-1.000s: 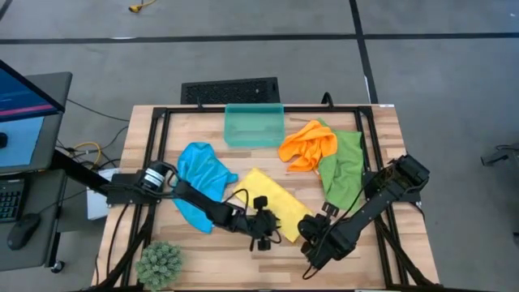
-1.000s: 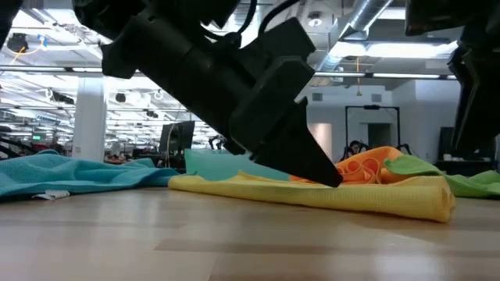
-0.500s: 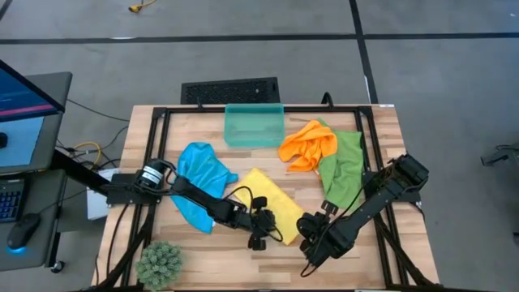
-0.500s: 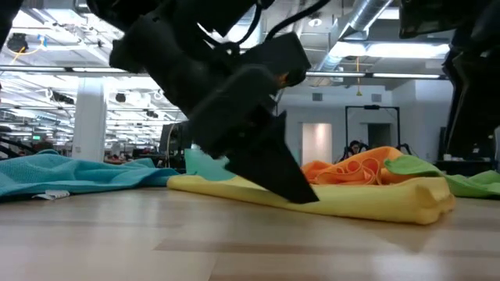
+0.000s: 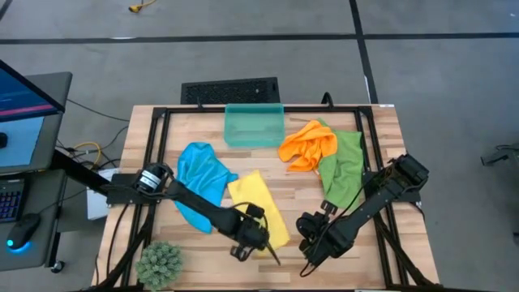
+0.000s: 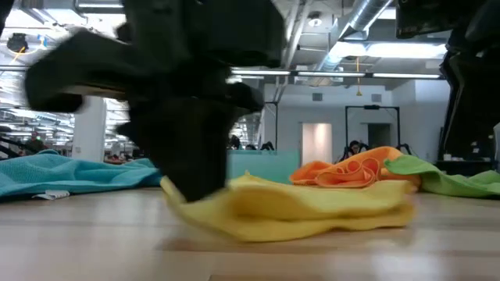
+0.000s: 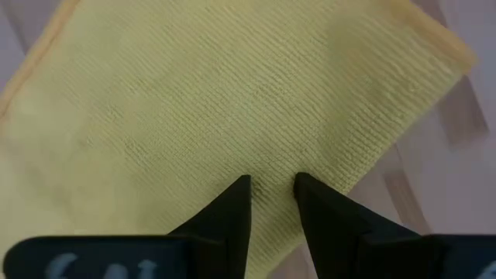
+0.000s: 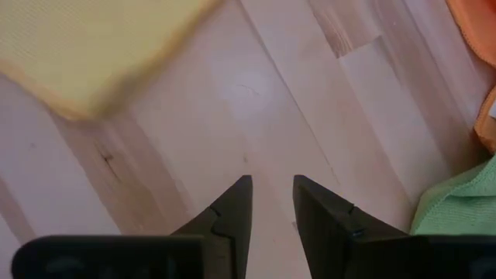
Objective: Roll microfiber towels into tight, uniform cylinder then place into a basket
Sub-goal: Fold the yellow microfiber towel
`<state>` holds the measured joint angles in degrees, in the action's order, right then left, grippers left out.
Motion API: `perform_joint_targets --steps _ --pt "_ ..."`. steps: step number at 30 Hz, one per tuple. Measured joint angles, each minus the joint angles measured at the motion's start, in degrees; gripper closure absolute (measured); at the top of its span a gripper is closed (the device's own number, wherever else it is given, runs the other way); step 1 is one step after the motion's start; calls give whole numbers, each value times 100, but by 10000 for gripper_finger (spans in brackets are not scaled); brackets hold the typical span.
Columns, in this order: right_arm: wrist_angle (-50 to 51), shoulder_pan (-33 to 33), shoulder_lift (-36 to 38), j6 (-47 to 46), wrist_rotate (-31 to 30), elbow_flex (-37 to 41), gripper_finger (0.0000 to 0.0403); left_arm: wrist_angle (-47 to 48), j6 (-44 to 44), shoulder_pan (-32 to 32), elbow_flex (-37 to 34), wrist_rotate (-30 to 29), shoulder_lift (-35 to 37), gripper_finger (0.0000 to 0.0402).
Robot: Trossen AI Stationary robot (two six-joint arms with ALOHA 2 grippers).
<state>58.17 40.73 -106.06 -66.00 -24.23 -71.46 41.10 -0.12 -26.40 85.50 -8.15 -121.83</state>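
Overhead, the wooden surface (image 5: 381, 130) carries four microfiber towels and the basket (image 5: 254, 125), a translucent teal bin at the 12 o'clock edge. A yellow towel (image 5: 258, 208) lies folded near the middle, toward 6 o'clock. The left end effector (image 5: 254, 241) sits at that towel's 6 o'clock end; in the left wrist view its fingers (image 7: 232, 208) stand slightly apart with their tips pressed on the yellow weave, with no fold seen between them. The low view shows the same towel (image 6: 297, 212) bunched in soft layers on the wood, the dark left arm standing at its edge. A blue towel (image 5: 199, 177) lies crumpled at 9 o'clock from the yellow one, touching it. An orange towel (image 5: 309, 144) lies bunched at 2 o'clock, just beside the basket, and a green towel (image 5: 344, 166) overlaps its 3 o'clock side and runs toward 5 o'clock. The right end effector (image 5: 307, 231) hovers at 3 o'clock from the yellow towel's lower end, near but apart from it; in the right wrist view its fingers (image 8: 231, 211) are slightly apart over bare wood, holding nothing. A spiky green plant (image 5: 160, 262) stands at the 7 o'clock corner. A black grated rectangle (image 5: 230, 90) lies beyond the basket, off the surface.
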Motion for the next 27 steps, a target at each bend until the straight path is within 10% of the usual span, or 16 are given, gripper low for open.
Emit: perform_joint_targets --steps 15,20,27 --pt "-39 -219 0 243 -570 0 285 1993 -761 -1118 758 -2069 -30 301" --pt "-43 -312 0 256 -570 0 285 2720 -1418 -939 762 -3518 -27 301" --pt "-50 -242 0 256 -570 0 285 3532 -2227 -330 455 -3777 -2 301"
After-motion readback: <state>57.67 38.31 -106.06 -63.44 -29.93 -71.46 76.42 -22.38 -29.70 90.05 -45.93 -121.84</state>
